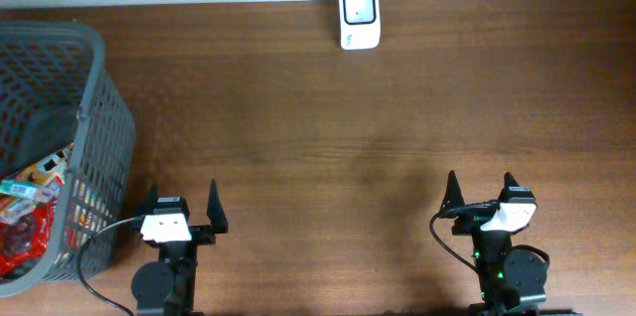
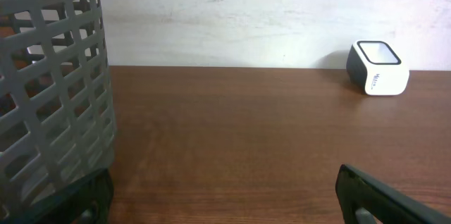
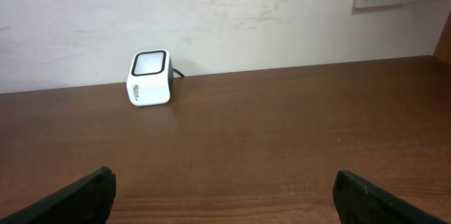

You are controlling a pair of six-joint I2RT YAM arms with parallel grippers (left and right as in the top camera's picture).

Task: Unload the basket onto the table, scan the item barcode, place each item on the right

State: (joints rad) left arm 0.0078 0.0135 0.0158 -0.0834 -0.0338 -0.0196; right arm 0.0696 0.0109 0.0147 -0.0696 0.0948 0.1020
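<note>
Table (image 1: 318, 147) dark wood | wall (image 3: 246, 20) white | scanner (image 1: 359, 16) at far edge | left pincer (image 1: 183, 202), right pincer (image 1: 481, 192) spread, empty

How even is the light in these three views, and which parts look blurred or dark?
Overhead: soft, even light, table grain sharp, the scanner casts hardly any shadow. Left wrist: the basket near the lens looks soft, the scanner behind is clearer. Right wrist: the fingers at the bottom edge are dark and blurred.
</note>
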